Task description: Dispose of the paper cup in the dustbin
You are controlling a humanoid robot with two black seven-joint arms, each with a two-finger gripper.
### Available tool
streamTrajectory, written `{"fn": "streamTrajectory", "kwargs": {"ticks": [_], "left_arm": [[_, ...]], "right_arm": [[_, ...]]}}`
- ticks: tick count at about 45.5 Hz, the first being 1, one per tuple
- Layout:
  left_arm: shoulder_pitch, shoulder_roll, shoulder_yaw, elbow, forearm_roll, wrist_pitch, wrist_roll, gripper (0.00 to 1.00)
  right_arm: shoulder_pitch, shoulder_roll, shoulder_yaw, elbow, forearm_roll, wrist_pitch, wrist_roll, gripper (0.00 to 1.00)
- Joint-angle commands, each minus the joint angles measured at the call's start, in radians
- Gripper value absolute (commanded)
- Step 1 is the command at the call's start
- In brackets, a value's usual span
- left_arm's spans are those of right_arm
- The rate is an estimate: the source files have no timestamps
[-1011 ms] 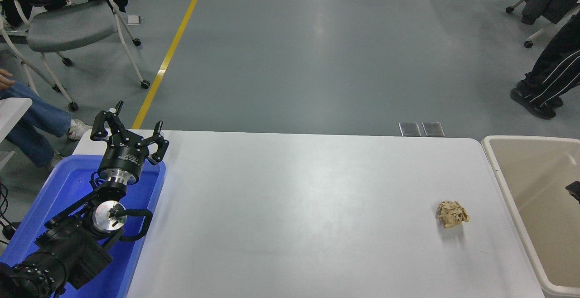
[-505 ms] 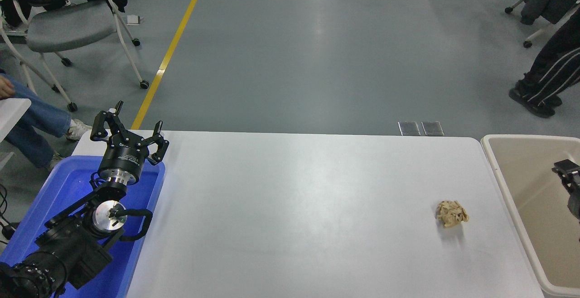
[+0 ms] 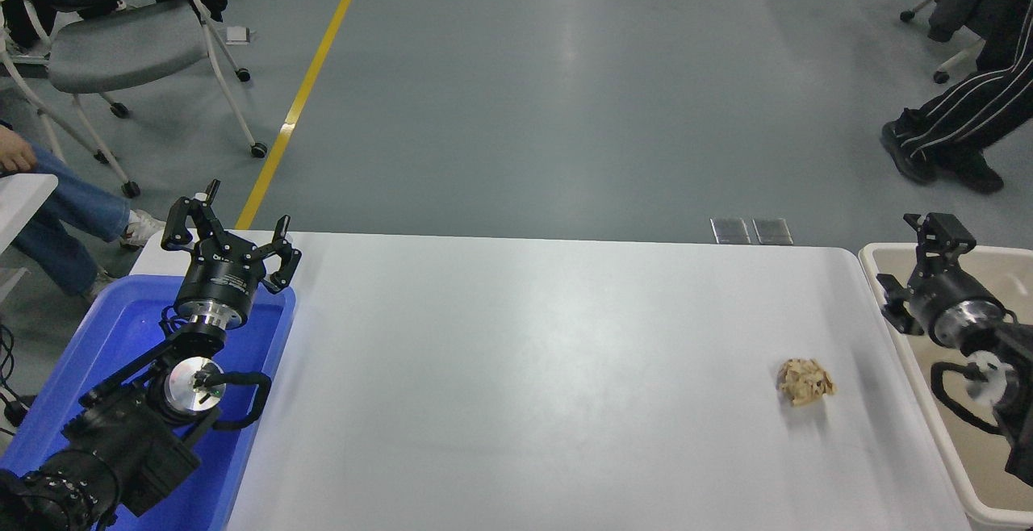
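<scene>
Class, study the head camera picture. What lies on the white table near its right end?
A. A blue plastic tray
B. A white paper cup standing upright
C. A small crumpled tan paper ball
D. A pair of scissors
C: the only thing on the white table near its right end is a crumpled tan paper ball, lying just left of the beige dustbin; no paper cup shows anywhere.

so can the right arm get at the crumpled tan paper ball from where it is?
Probably yes: the right pincer is open over the beige bin's rim, and only bare white table separates it from the ball.
</scene>
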Motion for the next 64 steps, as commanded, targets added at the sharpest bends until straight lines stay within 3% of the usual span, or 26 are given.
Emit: {"fn": "streamTrajectory", "kwargs": {"ticks": [1, 8, 13, 64], "left_arm": [[0.000, 0.000, 0.000, 0.000, 0.000, 0.000, 0.000, 1.00], [0.000, 0.000, 0.000, 0.000, 0.000, 0.000, 0.000, 1.00], [0.000, 0.000, 0.000, 0.000, 0.000, 0.000, 0.000, 1.00], [0.000, 0.000, 0.000, 0.000, 0.000, 0.000, 0.000, 1.00]], "right_arm": [[-0.042, 0.065, 0.124, 0.177, -0.079, -0.087, 0.148, 0.99], [-0.082, 0.197, 0.250, 0.180, -0.261, -0.111, 0.151, 0.99], [-0.110, 0.233, 0.317, 0.200, -0.283, -0.116, 0.156, 0.99], [-0.099, 0.204, 0.308, 0.128, -0.278, -0.137, 0.168, 0.99]]}}
